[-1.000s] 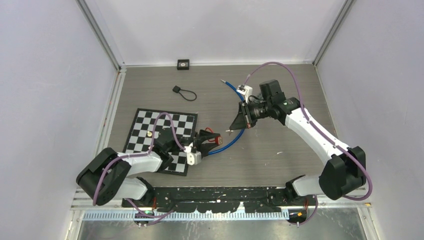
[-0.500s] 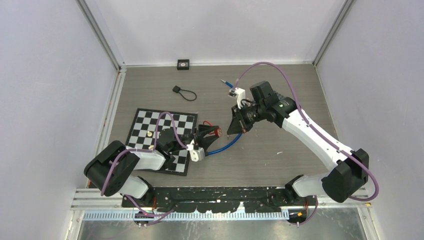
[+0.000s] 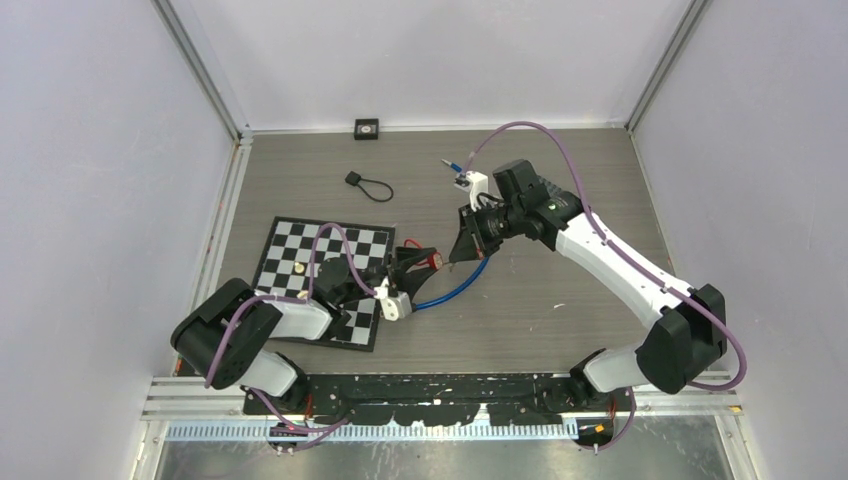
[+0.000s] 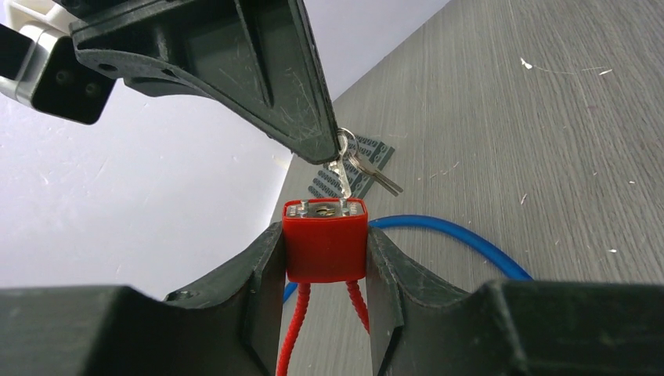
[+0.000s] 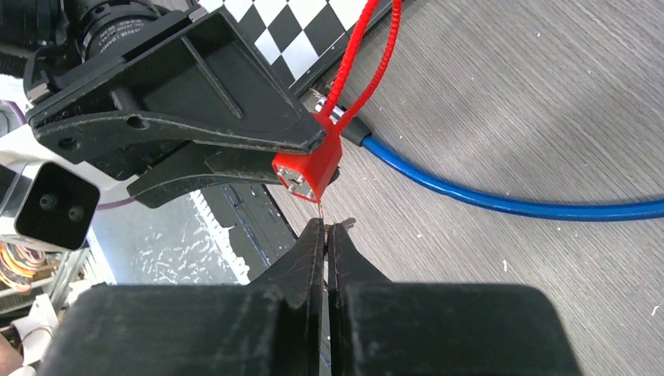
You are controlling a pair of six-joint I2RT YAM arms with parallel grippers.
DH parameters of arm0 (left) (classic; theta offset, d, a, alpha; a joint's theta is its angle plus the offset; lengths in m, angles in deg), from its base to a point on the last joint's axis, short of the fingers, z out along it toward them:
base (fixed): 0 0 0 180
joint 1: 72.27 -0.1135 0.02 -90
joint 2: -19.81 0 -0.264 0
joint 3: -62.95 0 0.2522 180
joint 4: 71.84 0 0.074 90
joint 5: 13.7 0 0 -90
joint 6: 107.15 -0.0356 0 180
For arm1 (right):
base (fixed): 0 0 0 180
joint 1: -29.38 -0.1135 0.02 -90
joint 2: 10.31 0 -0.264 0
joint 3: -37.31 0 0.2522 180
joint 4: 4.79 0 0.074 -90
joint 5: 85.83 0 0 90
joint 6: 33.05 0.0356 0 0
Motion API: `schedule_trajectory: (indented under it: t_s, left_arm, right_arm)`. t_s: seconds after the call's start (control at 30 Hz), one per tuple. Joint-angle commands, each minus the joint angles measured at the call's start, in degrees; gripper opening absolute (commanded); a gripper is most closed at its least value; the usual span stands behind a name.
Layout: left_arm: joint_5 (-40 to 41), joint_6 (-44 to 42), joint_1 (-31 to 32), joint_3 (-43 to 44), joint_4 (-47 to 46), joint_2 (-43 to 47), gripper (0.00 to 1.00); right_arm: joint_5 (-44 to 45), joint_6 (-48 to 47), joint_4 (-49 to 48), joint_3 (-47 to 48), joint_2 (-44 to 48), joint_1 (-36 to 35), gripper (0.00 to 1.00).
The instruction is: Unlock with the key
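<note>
I see bare table [image 3: 560, 320] right of the blue cable [image 3: 462, 285], free to cross. My left gripper [image 4: 325, 239] and right gripper [image 5: 325, 233] meet at the red padlock [image 4: 325, 251], only the key [image 4: 342, 182] between them. The checkered board [image 3: 300, 250] lies left, a black looped cord [image 3: 368, 186] beyond it.

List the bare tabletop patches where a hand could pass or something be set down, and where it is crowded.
Bare: the front strip between the blue cable and the near rail; the back left, between the black loop and left wall. Crowded: the centre, where left gripper and right gripper meet at the red padlock beside the checkerboard.
</note>
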Motion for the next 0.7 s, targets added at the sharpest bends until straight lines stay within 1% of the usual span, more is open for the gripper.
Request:
schedule_trajectory:
  t_s: [0.0,0.27,0.5,0.67]
  left_arm:
    - [1.08,-0.79,0.02,0.19,-6.28,0.00,0.00]
    - [1.42,-0.54,0.02,0.10,-6.07,0.09,0.00]
    - [1.18,-0.65,0.07,0.15,-5.93,-0.08,0.00]
    - [0.95,-0.61,0.06,0.69,-6.01,-0.40,0.00]
  right_arm:
    - [-0.78,2.83,-3.85,2.86,-0.73,-0.39,0.00]
    - [-2.55,3.65,-4.10,3.45,-1.02,-0.37,0.01]
    - [-2.02,-0.96,1.13,5.84,0.77,-0.38,0.01]
    - [-1.72,-0.82,2.14,5.95,1.35,-0.40,0.00]
